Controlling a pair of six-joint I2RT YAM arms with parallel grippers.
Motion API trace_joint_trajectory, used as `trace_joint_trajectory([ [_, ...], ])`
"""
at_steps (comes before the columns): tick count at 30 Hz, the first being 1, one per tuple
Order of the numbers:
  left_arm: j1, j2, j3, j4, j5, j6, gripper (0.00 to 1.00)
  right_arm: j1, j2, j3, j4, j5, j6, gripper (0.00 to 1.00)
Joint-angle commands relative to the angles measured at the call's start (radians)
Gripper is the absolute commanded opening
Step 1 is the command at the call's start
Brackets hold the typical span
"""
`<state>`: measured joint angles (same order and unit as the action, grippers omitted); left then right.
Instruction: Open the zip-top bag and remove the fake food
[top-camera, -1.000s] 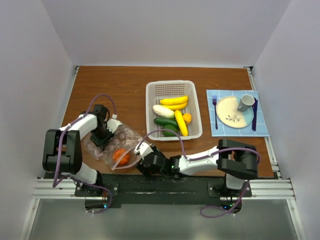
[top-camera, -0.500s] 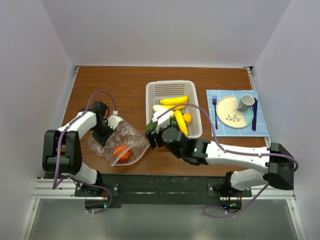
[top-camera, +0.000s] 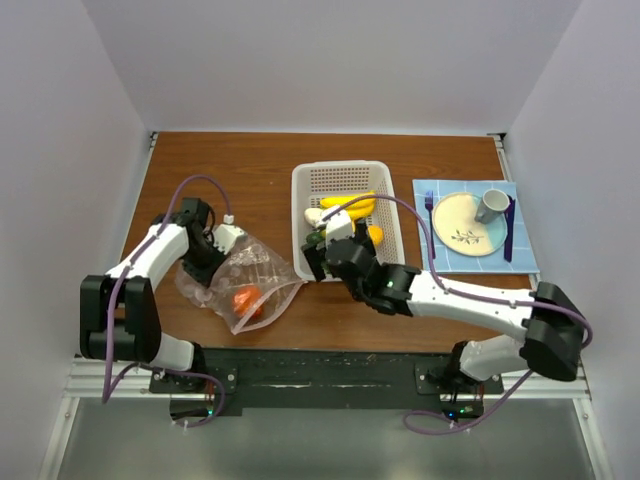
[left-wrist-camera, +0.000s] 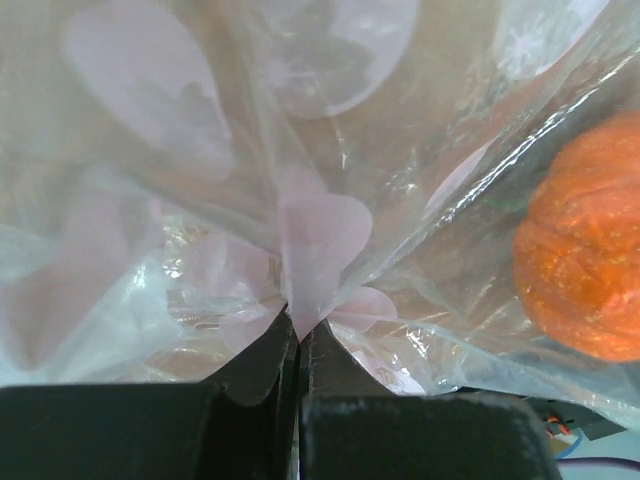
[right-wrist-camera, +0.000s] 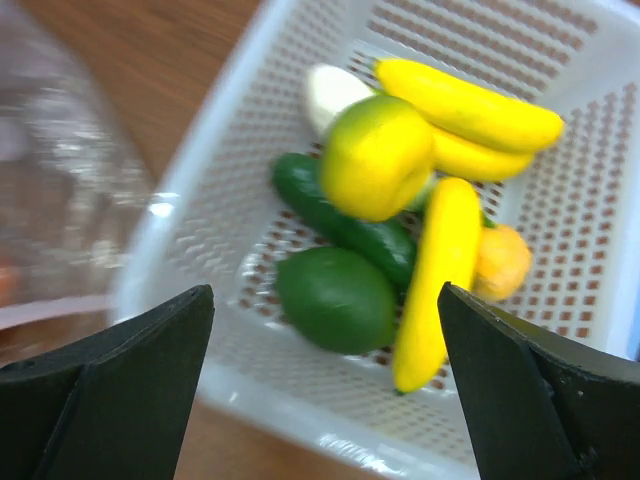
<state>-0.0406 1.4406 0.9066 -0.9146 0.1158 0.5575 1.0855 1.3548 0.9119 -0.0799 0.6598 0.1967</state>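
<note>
Zip-top bag (left-wrist-camera: 320, 220) film clamped between left gripper (left-wrist-camera: 298, 345) fingers at lower centre, orange tomato (left-wrist-camera: 585, 250) inside at right, right gripper (right-wrist-camera: 325, 300) fingers wide apart over basket (right-wrist-camera: 190, 250)

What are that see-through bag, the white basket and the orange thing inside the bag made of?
The zip-top bag: thin clear plastic film, glossy; it crinkles and glints. The basket: rigid white plastic, apparently moulded, with regular holes. The orange tomato: probably plastic or foam; its ribbed skin looks matt and grainy.
</note>
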Motion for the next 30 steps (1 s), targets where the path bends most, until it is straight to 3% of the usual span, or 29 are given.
trace_joint_trajectory([
  [1, 0.001, 0.023, -0.038, 0.045, -0.054, -0.021, 0.0, 0.213, -0.039, 0.007, 0.112, 0.04, -0.06, 0.98],
  [4, 0.001, 0.037, -0.046, 0.06, -0.062, -0.027, 0.0, 0.316, 0.032, -0.008, 0.166, 0.009, -0.037, 0.98],
  [8, 0.001, 0.04, -0.049, 0.069, -0.062, -0.03, 0.0, 0.33, 0.165, -0.021, 0.251, -0.081, 0.029, 0.93],
  [15, -0.005, 0.05, -0.051, 0.069, -0.067, -0.031, 0.0, 0.324, 0.387, 0.091, 0.367, -0.117, 0.01, 0.93],
  [20, -0.012, 0.052, -0.061, 0.071, -0.061, -0.031, 0.0, 0.301, 0.458, 0.142, 0.416, -0.146, 0.039, 0.99],
  [30, -0.022, 0.075, -0.092, 0.099, -0.074, -0.031, 0.0, 0.277, 0.517, 0.169, 0.499, -0.246, 0.086, 0.99],
])
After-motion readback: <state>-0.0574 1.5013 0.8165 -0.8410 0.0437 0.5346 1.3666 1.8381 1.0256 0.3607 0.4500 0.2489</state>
